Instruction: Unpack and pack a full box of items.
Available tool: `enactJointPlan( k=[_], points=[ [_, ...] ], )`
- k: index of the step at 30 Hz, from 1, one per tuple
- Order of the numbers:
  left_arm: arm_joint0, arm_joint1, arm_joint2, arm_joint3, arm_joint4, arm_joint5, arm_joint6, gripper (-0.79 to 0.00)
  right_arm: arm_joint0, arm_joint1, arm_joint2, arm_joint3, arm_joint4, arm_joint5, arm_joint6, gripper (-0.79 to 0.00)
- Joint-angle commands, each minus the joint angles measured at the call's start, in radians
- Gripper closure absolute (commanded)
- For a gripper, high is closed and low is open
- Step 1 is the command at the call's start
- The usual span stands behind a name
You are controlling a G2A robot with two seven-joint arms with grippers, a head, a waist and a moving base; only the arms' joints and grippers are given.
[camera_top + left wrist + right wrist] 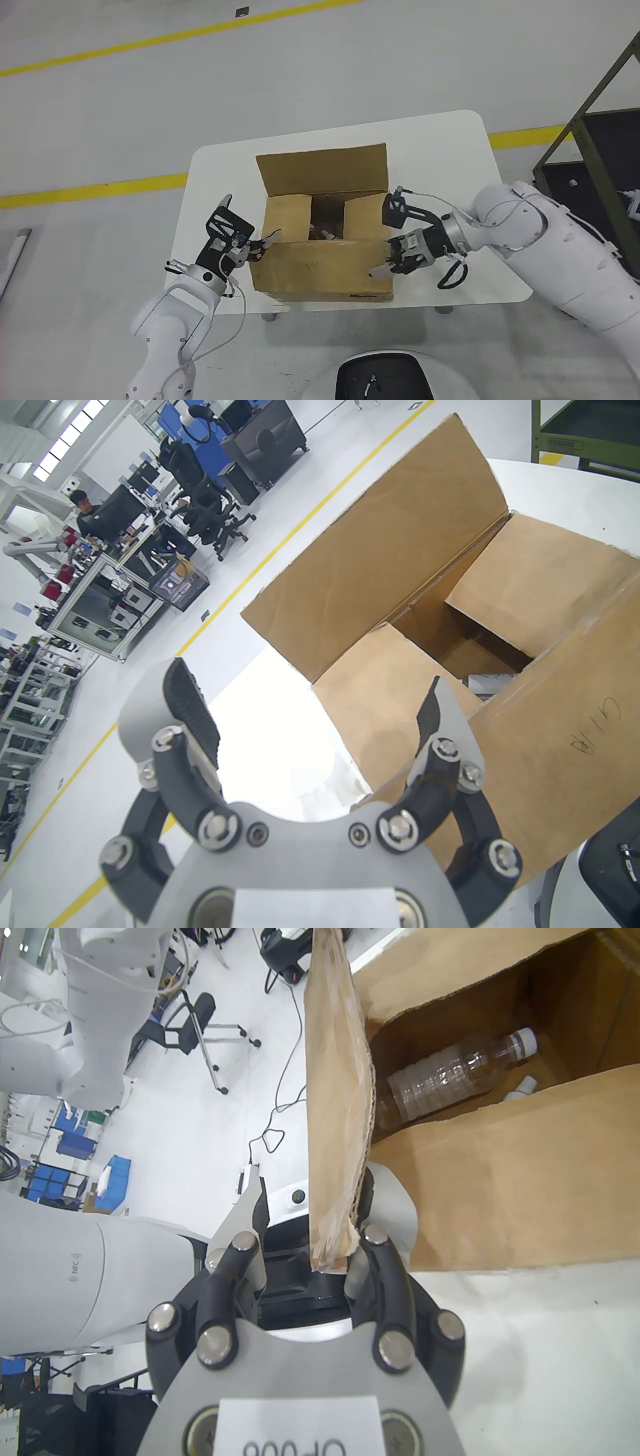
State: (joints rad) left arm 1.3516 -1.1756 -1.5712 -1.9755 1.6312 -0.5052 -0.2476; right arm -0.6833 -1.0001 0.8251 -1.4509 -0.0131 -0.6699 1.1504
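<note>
The cardboard box (325,270) stands mid-worktop (440,150) with its flaps up or folded partly inward. Down in it lies a clear plastic bottle (450,1073) on its side, white cap on. A second white cap (522,1087) peeps over the side flap just beside it.

The right pincer (315,1188) sits at the box's right front corner. Its jaws are partly apart, astride the ragged edge of an upright flap (335,1078). The cardboard lies against one finger (380,1208) with a gap to the other, so nothing is clamped. The left pincer (306,680) is at the left front corner, spread wide and empty, with one finger (440,720) near the front panel.

As I judge it, the flaps are being opened out so the contents can be reached. The risks:
- The flap's corner is already crushed and soft. A pinch there may tear it or slip off rather than fold it.
- Pulling on one corner alone could drag or turn the light box across the worktop, since the other side is not braced.
- The side flaps lean over the opening and could catch a pincer going in.

The flaps cover most of the box floor, so how many items are inside cannot be counted. The top view shows only pale shapes in the opening. What the second cap belongs to is hidden.
</note>
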Motion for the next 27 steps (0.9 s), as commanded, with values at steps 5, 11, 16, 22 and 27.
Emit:
enactJointPlan(
  k=[5,11,16,22,27],
  points=[
    [0.000,0.000,0.000,0.000,0.000,0.000,0.000,-0.785,0.013,0.029,-0.027,-0.004,-0.127,-0.103,-0.103,0.000],
    [-0.015,0.000,0.006,-0.020,-0.038,0.007,-0.023,-0.785,-0.031,0.045,0.031,-0.062,-0.273,-0.189,-0.236,0.000],
    [-0.041,0.003,0.027,-0.028,-0.048,-0.024,-0.097,-0.785,-0.070,0.054,0.075,-0.126,-0.432,-0.190,-0.326,0.000],
    [-0.070,0.009,0.052,-0.043,-0.060,-0.111,-0.225,-0.785,-0.134,0.063,0.110,-0.208,-0.614,-0.175,-0.429,0.000],
    [-0.069,0.014,0.058,-0.051,-0.067,-0.153,-0.242,-0.785,-0.173,0.069,0.132,-0.250,-0.717,-0.168,-0.485,-0.009]
  ],
)
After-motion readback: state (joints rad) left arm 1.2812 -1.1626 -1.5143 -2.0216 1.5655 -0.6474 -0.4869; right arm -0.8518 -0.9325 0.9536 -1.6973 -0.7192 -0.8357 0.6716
